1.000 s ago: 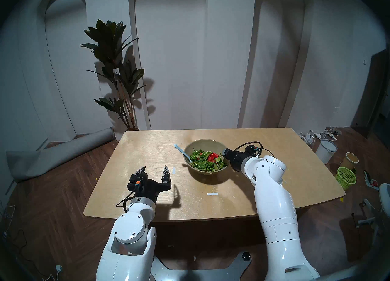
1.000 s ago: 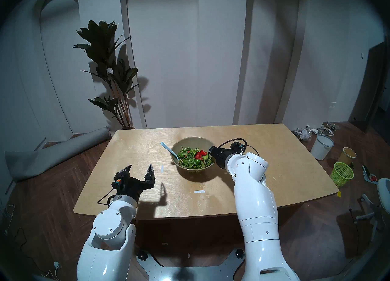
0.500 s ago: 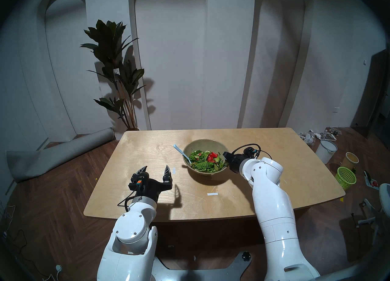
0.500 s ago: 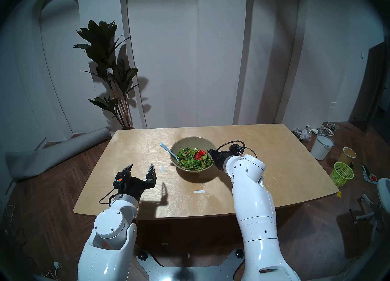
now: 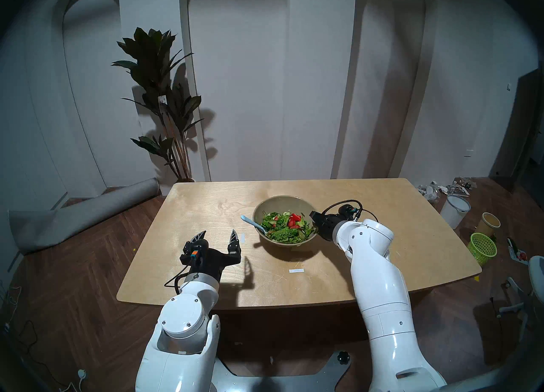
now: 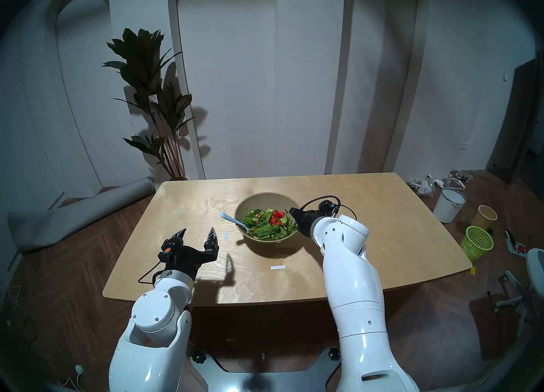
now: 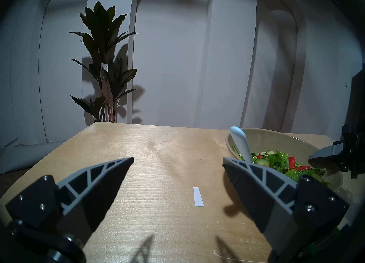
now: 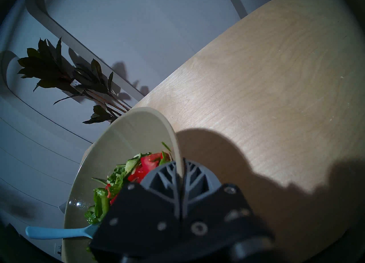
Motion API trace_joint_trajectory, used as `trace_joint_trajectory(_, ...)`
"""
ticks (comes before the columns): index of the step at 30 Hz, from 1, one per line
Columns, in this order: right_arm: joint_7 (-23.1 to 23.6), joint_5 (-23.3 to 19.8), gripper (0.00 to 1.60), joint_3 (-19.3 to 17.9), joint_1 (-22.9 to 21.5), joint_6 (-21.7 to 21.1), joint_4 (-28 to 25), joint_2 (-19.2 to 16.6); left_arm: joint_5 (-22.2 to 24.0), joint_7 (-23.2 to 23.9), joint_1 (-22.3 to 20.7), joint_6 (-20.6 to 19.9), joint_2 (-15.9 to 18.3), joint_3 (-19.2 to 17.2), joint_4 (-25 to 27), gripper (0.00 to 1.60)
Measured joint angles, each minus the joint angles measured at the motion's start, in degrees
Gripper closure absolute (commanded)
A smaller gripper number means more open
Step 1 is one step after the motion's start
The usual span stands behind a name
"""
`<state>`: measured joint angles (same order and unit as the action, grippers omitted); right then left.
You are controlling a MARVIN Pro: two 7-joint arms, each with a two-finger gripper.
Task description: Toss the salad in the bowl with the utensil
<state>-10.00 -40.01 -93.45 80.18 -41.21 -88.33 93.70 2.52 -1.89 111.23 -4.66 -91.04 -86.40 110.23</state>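
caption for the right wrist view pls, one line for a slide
Right gripper shut on the rim of the bowl, salad inside, blue utensil leaning over the far edge.

Home-like staged room: arched wall panels, potted plant, wooden table.

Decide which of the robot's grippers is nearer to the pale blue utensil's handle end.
Left. The open left gripper hovers over the table short of the utensil, whose handle juts over the bowl rim toward it. The right gripper pinches the opposite rim, across the salad.
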Motion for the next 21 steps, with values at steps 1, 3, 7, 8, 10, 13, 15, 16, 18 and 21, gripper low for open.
trace_joint_trajectory(1, 0.0, 0.0, 1.6, 0.0, 0.0, 0.0, 0.0, 0.0, 0.1, 0.2, 0.0, -0.3, 0.1, 0.0, 0.1, 0.0)
trace_joint_trajectory(3, 0.0, 0.0, 1.6, 0.0, 0.0, 0.0, 0.0, 0.0, 0.8, 0.6, -0.1, -1.2, 0.2, -0.1, 0.6, 0.0)
trace_joint_trajectory(7, 0.0, 0.0, 1.6, 0.1, 0.0, 0.0, 0.0, -0.1, 4.6, 2.1, -0.6, -6.3, 0.1, -1.1, 3.1, 0.0)
trace_joint_trajectory(8, 0.0, 0.0, 1.6, 0.1, 0.0, 0.0, 0.1, -0.1, 5.5, 2.3, -0.7, -7.4, 0.0, -1.3, 3.7, 0.0)
trace_joint_trajectory(10, 0.0, 0.0, 1.6, 0.1, -0.1, 0.1, 0.1, -0.1, 8.0, 2.8, -1.5, -10.2, -0.2, -1.9, 5.2, 0.0)
trace_joint_trajectory(13, 0.0, 0.0, 1.6, 0.1, -0.1, 0.1, 0.1, -0.1, 11.1, 3.2, -2.8, -13.7, -0.5, -2.6, 7.1, 0.0)
trace_joint_trajectory(15, 0.0, 0.0, 1.6, 0.1, -0.1, 0.1, 0.1, -0.1, 13.4, 3.4, -4.0, -16.2, -0.7, -3.0, 8.1, 0.0)
trace_joint_trajectory(16, 0.0, 0.0, 1.6, 0.1, -0.1, 0.1, 0.1, -0.1, 14.6, 3.4, -4.6, -17.4, -0.7, -3.2, 8.4, 0.0)
trace_joint_trajectory(18, 0.0, 0.0, 1.6, 0.1, -0.1, 0.1, 0.1, -0.1, 17.1, 3.4, -5.7, -19.8, -0.8, -3.6, 8.8, 0.0)
trace_joint_trajectory(21, 0.0, 0.0, 1.6, 0.1, -0.1, 0.1, 0.1, -0.1, 22.1, 3.2, -7.3, -23.8, -1.0, -4.3, 9.1, 0.0)
